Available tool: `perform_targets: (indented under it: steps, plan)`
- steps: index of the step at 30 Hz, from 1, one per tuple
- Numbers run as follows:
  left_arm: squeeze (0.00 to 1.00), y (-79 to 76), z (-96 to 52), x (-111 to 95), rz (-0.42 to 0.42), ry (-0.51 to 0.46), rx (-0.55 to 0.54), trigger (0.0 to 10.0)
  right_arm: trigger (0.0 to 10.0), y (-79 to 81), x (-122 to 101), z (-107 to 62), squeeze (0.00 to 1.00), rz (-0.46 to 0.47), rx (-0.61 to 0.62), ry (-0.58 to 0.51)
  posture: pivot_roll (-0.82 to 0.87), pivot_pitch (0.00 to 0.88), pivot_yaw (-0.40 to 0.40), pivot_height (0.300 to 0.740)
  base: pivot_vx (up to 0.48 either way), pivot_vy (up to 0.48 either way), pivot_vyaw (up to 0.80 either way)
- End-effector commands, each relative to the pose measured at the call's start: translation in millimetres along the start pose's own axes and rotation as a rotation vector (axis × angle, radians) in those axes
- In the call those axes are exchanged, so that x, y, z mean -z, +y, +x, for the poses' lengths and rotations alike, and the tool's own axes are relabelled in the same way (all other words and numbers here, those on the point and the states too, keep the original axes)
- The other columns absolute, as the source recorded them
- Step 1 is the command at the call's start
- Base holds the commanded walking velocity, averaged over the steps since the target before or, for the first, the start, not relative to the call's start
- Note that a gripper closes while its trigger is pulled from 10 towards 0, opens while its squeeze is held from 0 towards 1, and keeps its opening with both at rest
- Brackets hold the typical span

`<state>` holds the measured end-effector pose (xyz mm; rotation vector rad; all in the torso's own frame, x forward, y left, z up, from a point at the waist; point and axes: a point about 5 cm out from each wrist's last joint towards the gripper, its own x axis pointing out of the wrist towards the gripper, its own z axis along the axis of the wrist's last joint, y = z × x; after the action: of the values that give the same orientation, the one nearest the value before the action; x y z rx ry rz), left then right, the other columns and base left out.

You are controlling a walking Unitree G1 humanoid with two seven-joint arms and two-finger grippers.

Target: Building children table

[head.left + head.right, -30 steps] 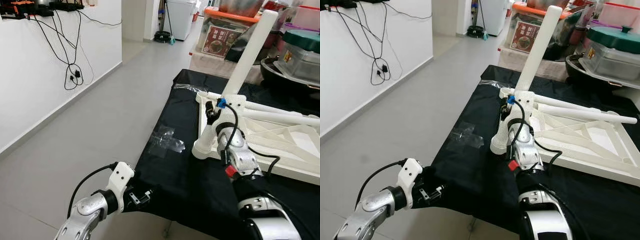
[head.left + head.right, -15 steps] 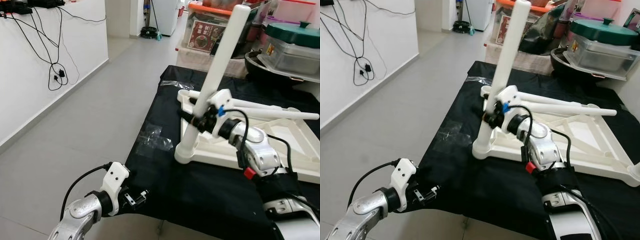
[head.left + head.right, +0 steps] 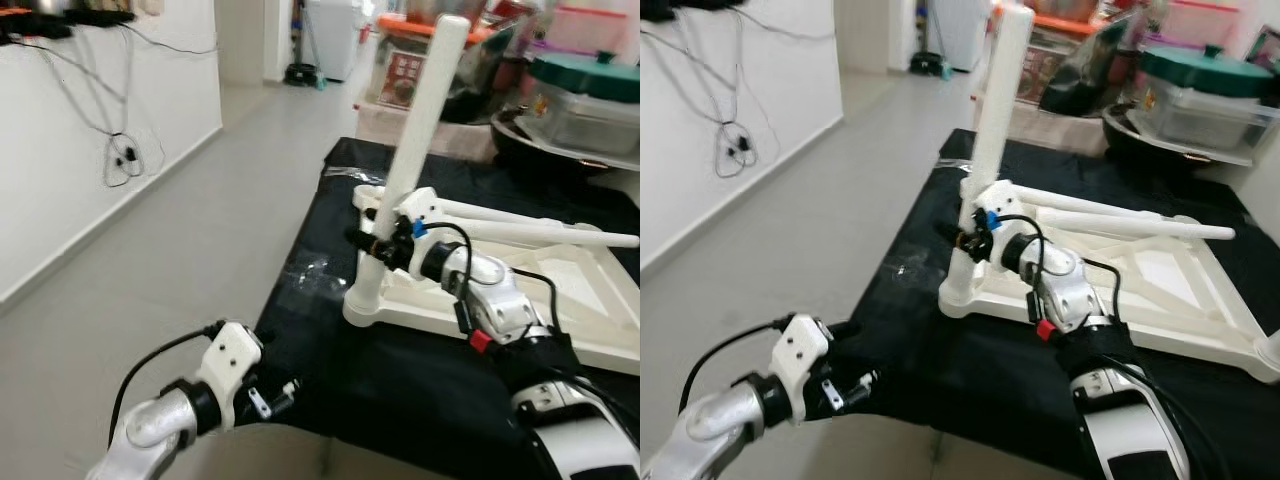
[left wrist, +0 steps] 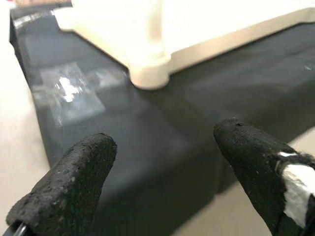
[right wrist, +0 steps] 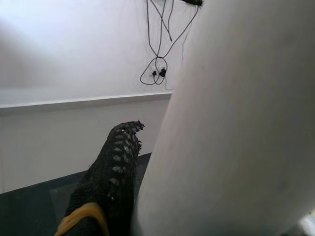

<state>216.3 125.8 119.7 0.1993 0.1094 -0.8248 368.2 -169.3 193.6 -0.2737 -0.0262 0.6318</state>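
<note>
A white upside-down children's table frame (image 3: 560, 290) lies on a black-covered table (image 3: 400, 380). One white leg (image 3: 415, 150) stands up from its near left corner socket (image 3: 362, 305), leaning slightly. My right gripper (image 3: 378, 243) is shut on that leg low down; the leg (image 5: 236, 123) bulks large beside one black finger (image 5: 110, 182) in the right wrist view. A second white leg (image 3: 540, 232) lies flat across the frame. My left gripper (image 3: 275, 395) hangs open at the table's near left corner, its fingertips (image 4: 74, 182) apart over the black cloth.
Clear tape is stuck on the cloth left of the frame. Storage boxes and a green-lidded container (image 3: 585, 95) crowd the far right. Grey floor (image 3: 180, 260) and a white wall with hanging cables (image 3: 120, 150) lie to the left.
The camera has shifted a little. The upright leg, held by my right gripper, stands slightly steeper than before. The left arm stays near the table's corner.
</note>
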Motion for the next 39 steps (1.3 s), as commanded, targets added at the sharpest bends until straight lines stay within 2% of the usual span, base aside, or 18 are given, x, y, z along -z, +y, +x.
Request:
perform_targets:
  steps: [1, 2, 4, 5, 11, 14, 16, 17, 18, 20, 21, 26, 27, 28, 32, 34, 37, 39]
  plan:
    - [0.00, -1.3, 1.0, -5, 0.028, -0.008, -0.011, 10.0, 0.0, -12.7, 19, -8.9, 0.00, -0.090, 0.124, 0.158, 0.08, 0.000, -0.129, 0.740, 0.000, 0.000, 0.00]
    - [0.00, -1.0, 0.9, -6, 0.032, -0.010, -0.017, 10.0, 0.0, -15.7, 19, -9.2, 0.00, -0.090, 0.157, 0.164, 0.08, 0.000, -0.129, 0.740, 0.000, 0.000, 0.00]
    - [0.00, 12.8, 3.3, -9, 0.024, -0.042, -0.180, 10.0, 0.0, -56.5, 28, -29.0, 0.00, 0.075, 0.738, 0.228, 0.08, 0.000, -0.131, 0.740, 0.000, 0.000, 0.00]
    - [0.00, 11.9, 3.2, -10, 0.019, -0.053, -0.193, 10.0, 0.0, -61.3, 32, -37.6, 0.00, 0.115, 0.858, 0.236, 0.08, 0.000, -0.135, 0.740, 0.000, 0.000, 0.00]
    - [0.00, 0.0, 1.8, -14, -0.003, -0.070, -0.181, 10.0, 0.0, -53.7, 45, -54.9, 0.00, 0.215, 1.040, 0.248, 0.08, 0.000, -0.143, 0.740, 0.000, 0.000, 0.00]
    - [0.00, -7.4, 0.7, -13, -0.040, -0.066, -0.201, 10.0, 0.0, -27.8, 51, -50.1, 0.00, 0.264, 1.059, 0.271, 0.09, 0.000, -0.150, 0.740, 0.000, 0.000, 0.00]
    - [0.00, -11.5, 1.1, -16, -0.066, -0.072, -0.223, 10.0, 8.9, -4.9, 49, -36.6, 0.00, 0.293, 0.996, 0.274, 0.10, 0.000, -0.147, 0.740, 0.000, 0.000, 0.00]
    - [0.00, -11.5, 1.1, -16, -0.066, -0.072, -0.223, 10.0, 8.9, -4.9, 49, -36.6, 0.00, 0.293, 0.996, 0.274, 0.10, 0.000, -0.147, 0.740, 0.000, 0.000, 0.00]
    - [0.00, -11.9, 1.2, -17, -0.071, -0.074, -0.229, 10.0, 10.0, -0.8, 45, -29.4, 0.00, 0.299, 0.938, 0.252, 0.09, 0.000, -0.146, 0.740, 0.000, 0.000, 0.00]
    - [0.00, -12.3, 0.9, -17, -0.076, -0.075, -0.235, 10.0, 10.0, 3.3, 39, -21.6, 0.00, 0.296, 0.857, 0.202, 0.09, 0.000, -0.141, 0.740, 0.000, 0.000, 0.00]
    - [0.00, -12.2, 0.5, -17, -0.084, -0.073, -0.248, 10.0, 10.0, 2.4, 29, -18.4, 1.00, 0.285, 0.842, 0.133, 0.09, 0.000, -0.137, 0.740, 0.000, 0.000, 0.00]
    - [0.00, -13.9, 0.1, -16, -0.103, -0.067, -0.257, 10.0, 10.0, 0.5, -9, -6.8, 1.00, 0.289, 0.661, -0.046, 0.08, 0.000, -0.130, 0.740, 0.000, 0.000, 0.00]
    - [0.00, -14.2, 0.5, -17, -0.102, -0.065, -0.254, 10.0, 10.0, 4.2, -20, -2.9, 0.00, 0.293, 0.526, -0.098, 0.09, 0.000, -0.127, 0.740, 0.000, 0.000, 0.00]
    - [0.00, -14.7, 0.5, -17, -0.102, -0.063, -0.250, 10.0, 10.0, 13.6, -36, -1.3, 0.00, 0.285, 0.263, -0.172, 0.09, 0.000, -0.126, 0.740, 0.000, 0.000, 0.00]
    - [0.00, -15.2, 1.4, -17, -0.095, -0.054, -0.234, 10.0, 10.0, 21.5, -49, -5.3, 0.00, 0.221, 0.059, -0.224, 0.10, 0.000, -0.127, 0.740, 0.000, 0.000, 0.00]
    - [0.00, -13.1, 2.1, -18, -0.084, -0.047, -0.225, 10.0, 10.0, 36.0, -60, -14.9, 0.00, 0.143, -0.248, -0.222, 0.09, 0.000, -0.126, 0.740, 0.000, 0.000, 0.00]
    - [0.00, -12.8, 4.8, -19, -0.077, -0.041, -0.211, 10.0, 10.0, 45.2, -66, -20.4, 0.00, 0.092, -0.439, -0.203, 0.10, 0.000, -0.132, 0.740, 0.000, 0.000, 0.00]
    - [0.00, -12.8, 4.8, -19, -0.077, -0.041, -0.211, 10.0, 10.0, 45.2, -66, -20.4, 0.00, 0.092, -0.439, -0.203, 0.10, 0.000, -0.132, 0.740, 0.000, 0.000, 0.00]
